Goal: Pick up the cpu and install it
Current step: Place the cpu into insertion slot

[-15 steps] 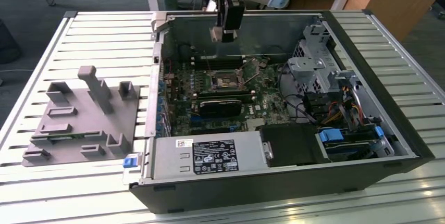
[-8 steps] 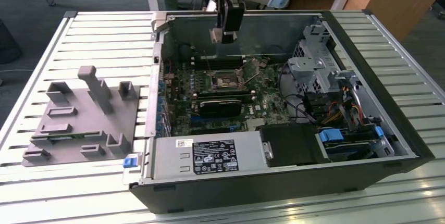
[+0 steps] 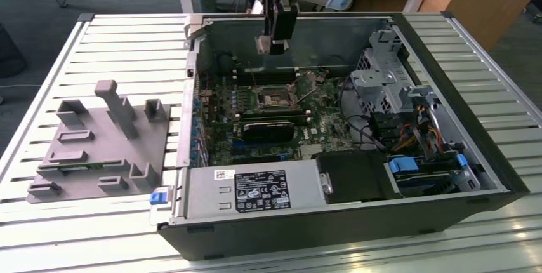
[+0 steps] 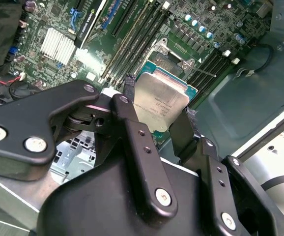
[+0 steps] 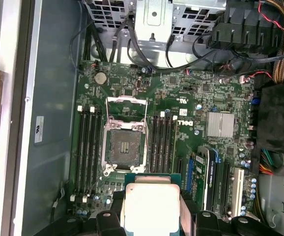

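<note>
- Although a grey plastic fixture (image 3: 93,152) stands at nine o'clock of the dark open computer case (image 3: 339,235) in the exterior view, work is inside.
- Black gripper (image 3: 273,47), twelve o'clock of the dark metal-framed socket (image 3: 277,100), pinches the flat silvery square cpu (image 4: 159,101).
- Pickup done; socket seemingly empty, cpu unseated.

Power supply label (image 3: 261,195): print too small.

Finishes noted: cpu (image 4: 160,101) lid silvery metal with satin sheen, green laminate rim; gripper (image 4: 159,107) matt black with bright metal screws; motherboard (image 5: 181,93) green, lightly glossy; case (image 5: 48,73) smooth grey sheet metal; fixture (image 3: 93,152) matt grey plastic; table (image 3: 127,51) pale ribbed metal slats.
</note>
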You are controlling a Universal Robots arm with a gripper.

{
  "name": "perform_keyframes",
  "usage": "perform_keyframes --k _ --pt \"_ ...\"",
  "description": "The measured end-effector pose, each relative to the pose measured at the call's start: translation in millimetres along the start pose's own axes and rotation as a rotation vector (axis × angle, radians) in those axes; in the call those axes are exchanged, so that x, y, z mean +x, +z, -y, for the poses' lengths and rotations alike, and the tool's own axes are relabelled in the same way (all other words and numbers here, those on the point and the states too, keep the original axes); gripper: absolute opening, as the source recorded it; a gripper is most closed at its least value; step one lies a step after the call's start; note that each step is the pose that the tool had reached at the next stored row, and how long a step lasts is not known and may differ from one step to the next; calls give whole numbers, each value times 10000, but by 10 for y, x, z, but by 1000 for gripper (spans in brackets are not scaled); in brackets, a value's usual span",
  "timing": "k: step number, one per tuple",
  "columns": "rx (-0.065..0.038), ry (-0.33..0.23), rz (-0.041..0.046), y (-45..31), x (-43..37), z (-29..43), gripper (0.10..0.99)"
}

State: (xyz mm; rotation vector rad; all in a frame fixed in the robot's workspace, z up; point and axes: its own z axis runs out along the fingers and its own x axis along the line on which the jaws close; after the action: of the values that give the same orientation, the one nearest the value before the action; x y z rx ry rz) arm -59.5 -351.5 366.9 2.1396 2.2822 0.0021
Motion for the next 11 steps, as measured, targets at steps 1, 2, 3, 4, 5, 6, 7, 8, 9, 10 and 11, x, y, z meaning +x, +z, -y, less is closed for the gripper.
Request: perform_keyframes --k 1,2,3,4,5,6,7,8,9,10,11 --pt "0 0 0 3 0 0 533" --pt "1 0 1 6 0 0 533" --pt "0 0 0 10 0 0 533" --pt "0 0 1 13 0 0 533" --pt "0 0 0 16 0 0 533" --pt "1 0 0 19 0 0 533" --pt "1 0 1 22 0 0 533" --pt "0 0 0 26 0 0 533" --pt "0 0 0 29 0 0 533" --pt "1 0 1 32 0 0 533" --pt "0 0 0 35 0 0 533"
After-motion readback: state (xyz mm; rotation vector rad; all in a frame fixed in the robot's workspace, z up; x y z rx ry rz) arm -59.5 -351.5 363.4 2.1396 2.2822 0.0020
